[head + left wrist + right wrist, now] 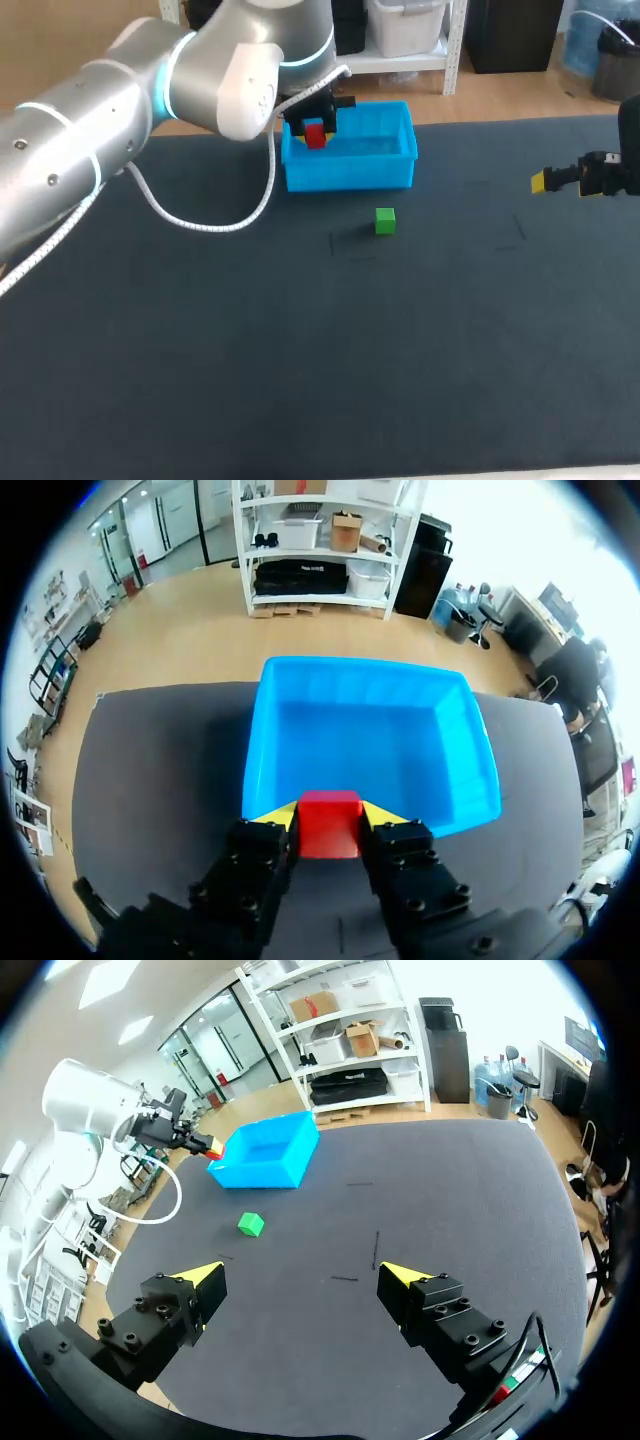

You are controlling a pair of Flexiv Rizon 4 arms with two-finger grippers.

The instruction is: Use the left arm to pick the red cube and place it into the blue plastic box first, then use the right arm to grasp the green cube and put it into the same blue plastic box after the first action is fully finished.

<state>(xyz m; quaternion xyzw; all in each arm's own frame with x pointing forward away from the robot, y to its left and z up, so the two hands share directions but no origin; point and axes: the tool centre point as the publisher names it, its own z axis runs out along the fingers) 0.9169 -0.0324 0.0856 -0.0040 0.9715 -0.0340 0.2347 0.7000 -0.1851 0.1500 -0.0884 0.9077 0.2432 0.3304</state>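
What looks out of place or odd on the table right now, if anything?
Nothing stands out. The left gripper is shut on the red cube at the blue box's rim, the green cube rests alone on the table, and the right gripper is open, off to the side.

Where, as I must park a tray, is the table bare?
Bare: the near stretch of dark table, in front of the small green cube. Crowded: the blue plastic box, where the left gripper holds the red cube.

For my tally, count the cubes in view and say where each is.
2. The small red cube is gripped in the left tool at the blue plastic box's rim; the small green cube lies on the dark table, apart from the box.
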